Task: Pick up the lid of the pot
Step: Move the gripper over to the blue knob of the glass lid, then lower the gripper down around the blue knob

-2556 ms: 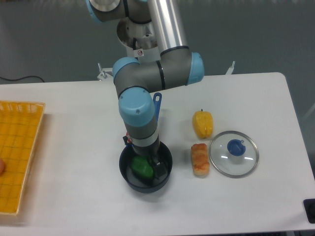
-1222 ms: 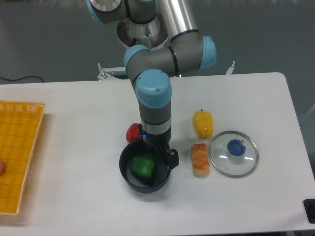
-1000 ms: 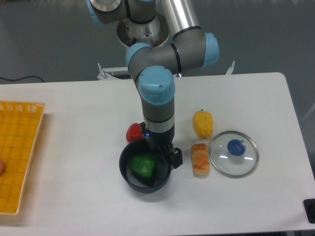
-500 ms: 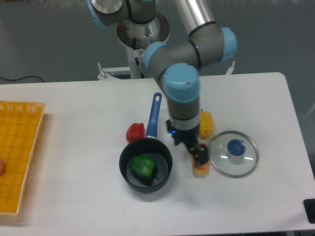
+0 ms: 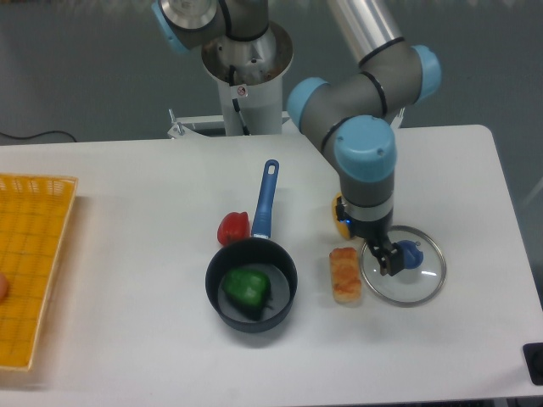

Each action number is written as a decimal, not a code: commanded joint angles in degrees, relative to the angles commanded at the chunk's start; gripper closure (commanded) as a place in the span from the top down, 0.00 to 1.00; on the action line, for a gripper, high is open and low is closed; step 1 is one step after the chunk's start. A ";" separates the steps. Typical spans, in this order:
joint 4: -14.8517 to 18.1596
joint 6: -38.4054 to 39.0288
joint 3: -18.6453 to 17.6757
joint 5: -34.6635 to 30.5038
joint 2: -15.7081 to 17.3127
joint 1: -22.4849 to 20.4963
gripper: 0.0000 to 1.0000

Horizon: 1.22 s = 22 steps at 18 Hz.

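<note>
On the right side of the table lies the pot lid [image 5: 405, 293], a round, see-through disc with a thin, darker rim and a blue knob [image 5: 413, 254] at its middle. Pale glints show on the disc, and the far left part is hidden behind the gripper [image 5: 368, 239]. The gripper's two fingers stand wide apart, one over the lid and one farther left, with nothing held between them.

Half a second ago the arm [image 5: 363, 140] was farther left, with the gripper between the pan [image 5: 251, 326] and the lid; now it has come right, over the lid's left part. The lid lies in the same spot, its knob now partly covered. The yellow item [image 5: 341, 227], on the far side of the brown item [image 5: 345, 275], is more hidden than it was.

Counted up: one lid with one knob; one black pan, left of the lid, with one blue handle [image 5: 266, 199] pointing to the far side; one green item [image 5: 247, 290] inside the pan; one red item [image 5: 233, 227] just left of the handle; one yellow item; one brown item; and one yellow crate [image 5: 51, 220] at the left edge, holding one orange-red item [image 5: 2, 287], cut off by the view.
</note>
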<state>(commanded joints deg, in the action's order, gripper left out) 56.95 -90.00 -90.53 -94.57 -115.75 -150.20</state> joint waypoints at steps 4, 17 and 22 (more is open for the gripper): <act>0.09 -0.09 0.09 2.46 -1.50 -2.81 1.00; -0.09 -7.55 1.76 1.93 -5.72 -4.92 1.00; -0.17 -10.37 1.67 1.93 -6.60 -5.63 1.00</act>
<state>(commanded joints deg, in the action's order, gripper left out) 56.78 -100.37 -88.86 -92.64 -122.34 -155.83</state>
